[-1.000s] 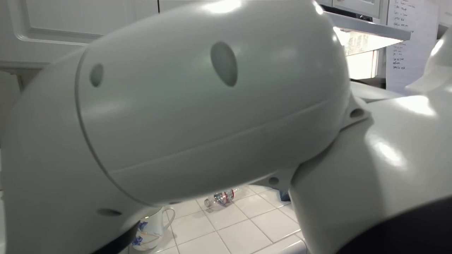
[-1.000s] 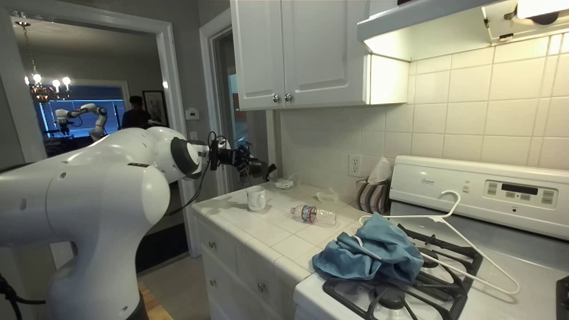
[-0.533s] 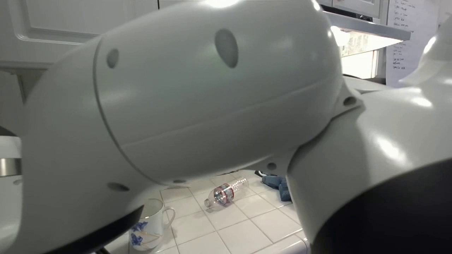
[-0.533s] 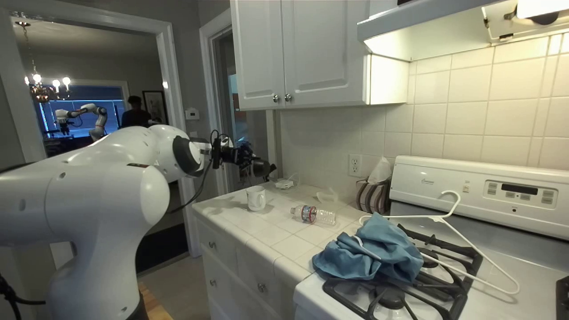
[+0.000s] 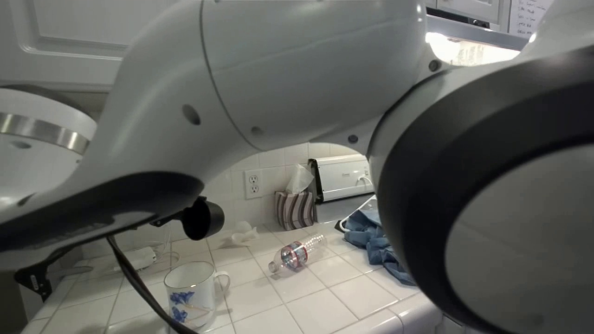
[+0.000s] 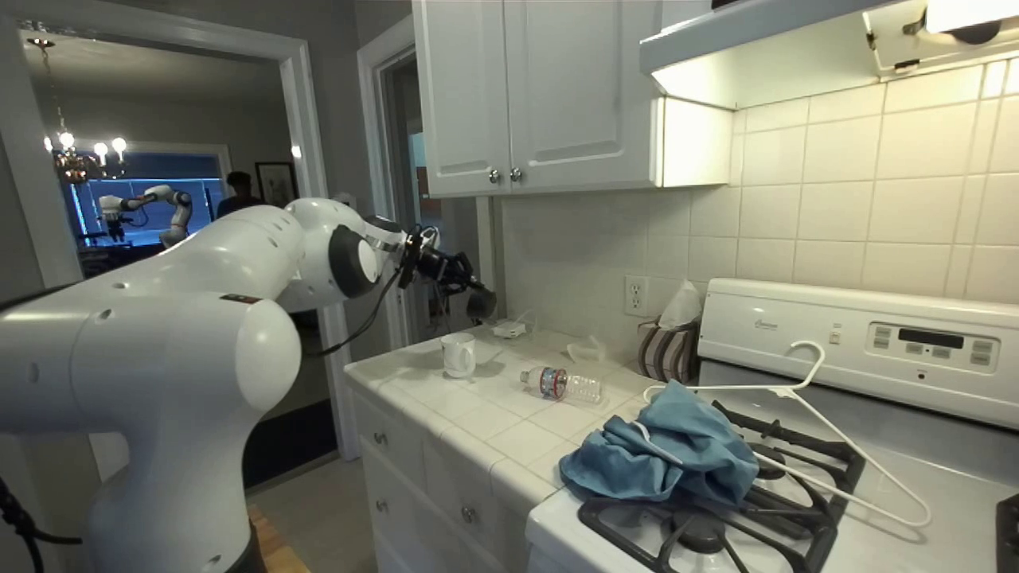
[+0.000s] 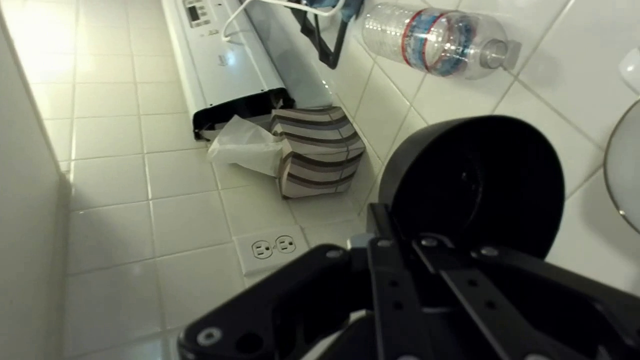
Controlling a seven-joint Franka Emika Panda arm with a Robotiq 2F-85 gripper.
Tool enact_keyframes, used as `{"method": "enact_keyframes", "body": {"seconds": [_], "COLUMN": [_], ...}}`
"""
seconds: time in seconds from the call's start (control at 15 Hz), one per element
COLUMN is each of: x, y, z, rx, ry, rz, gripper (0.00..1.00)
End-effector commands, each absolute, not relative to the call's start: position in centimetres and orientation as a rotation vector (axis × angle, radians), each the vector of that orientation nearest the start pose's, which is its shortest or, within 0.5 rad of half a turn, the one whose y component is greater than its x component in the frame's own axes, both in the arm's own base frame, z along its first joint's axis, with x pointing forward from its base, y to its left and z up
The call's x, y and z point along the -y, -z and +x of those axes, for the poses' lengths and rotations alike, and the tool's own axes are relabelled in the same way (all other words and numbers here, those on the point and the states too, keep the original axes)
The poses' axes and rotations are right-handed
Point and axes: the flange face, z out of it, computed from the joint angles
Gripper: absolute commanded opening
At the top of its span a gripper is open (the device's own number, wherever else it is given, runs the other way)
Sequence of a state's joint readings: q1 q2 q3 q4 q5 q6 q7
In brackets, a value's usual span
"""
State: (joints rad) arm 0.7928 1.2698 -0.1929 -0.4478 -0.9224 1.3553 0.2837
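Observation:
A small black cup (image 7: 480,175) is gripped at its wall by my gripper (image 7: 396,225), whose fingers are closed on the near rim. In the wrist view the cup's dark mouth shows, and I make out no contents. In both exterior views the cup (image 5: 203,219) hangs tilted above the tiled counter, at the end of the arm. Nearest below it stands a white mug (image 5: 191,297) with blue flowers; only its rim edge shows in the wrist view. A clear plastic bottle (image 5: 294,256) with a red and blue label lies on its side farther along the counter.
A striped tissue box (image 6: 667,350) stands by the wall beside the stove. Blue cloth (image 6: 669,446) and a white hanger (image 6: 820,414) lie over the burners. A white device (image 6: 509,329) with a cable sits at the counter's back corner. Cabinets (image 6: 541,95) hang overhead.
The arm has shifted a little and turned, uncovering the counter, tissue box and cup in an exterior view. The held cup has shifted slightly over the counter and tilted. Mug and bottle have not moved.

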Motion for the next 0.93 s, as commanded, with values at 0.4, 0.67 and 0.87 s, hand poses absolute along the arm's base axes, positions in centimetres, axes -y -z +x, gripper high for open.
{"method": "enact_keyframes", "body": {"seconds": [0.4, 0.67, 0.87], "x": [-40.2, -38.8, -38.1], "y": [-33.5, -33.7, -33.9], "z": [66.9, 67.9, 68.6], "rx": [-0.049, 0.148, 0.314], "ry": [-0.32, -0.33, -0.355], "rz": [2.358, 2.468, 2.534], "gripper": [0.01, 0.01, 0.01]}}
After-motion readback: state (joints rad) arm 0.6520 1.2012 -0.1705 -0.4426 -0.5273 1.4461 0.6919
